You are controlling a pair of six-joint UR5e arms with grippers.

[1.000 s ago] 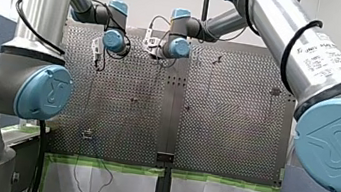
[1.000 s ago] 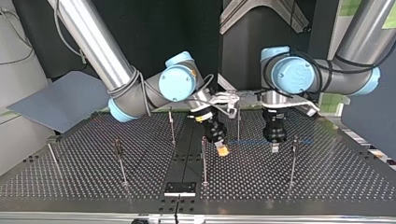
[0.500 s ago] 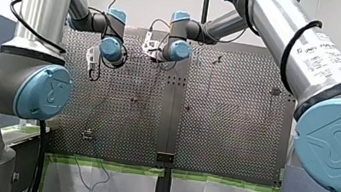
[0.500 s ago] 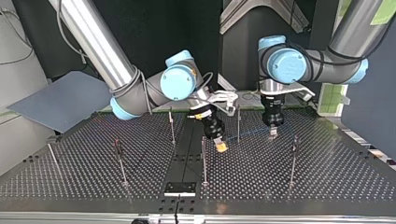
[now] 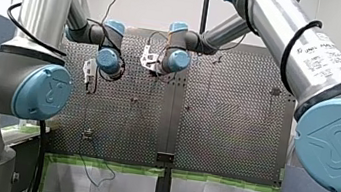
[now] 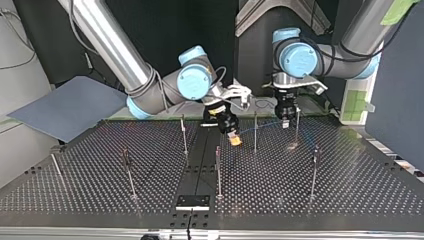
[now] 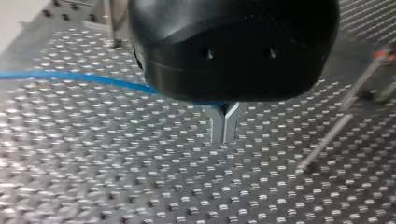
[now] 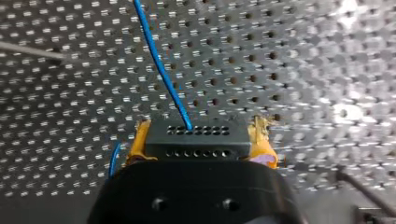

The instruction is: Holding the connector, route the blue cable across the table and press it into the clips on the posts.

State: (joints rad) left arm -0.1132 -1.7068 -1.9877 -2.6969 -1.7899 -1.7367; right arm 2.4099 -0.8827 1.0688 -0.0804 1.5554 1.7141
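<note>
Right pincer (image 8: 200,135): yellow pads clamped on connector (image 8: 198,145), blue cable (image 8: 159,65) running ahead
Left pincer (image 7: 224,127): metal fingers closed on blue cable

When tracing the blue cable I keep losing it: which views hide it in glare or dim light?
Right wrist view: the blue cable shows plainly from the connector; glare on the table lies beside it. Left wrist view: plain until my left gripper covers it. Top view: faint on the dark table. Front view: barely shows against the shiny table.
</note>
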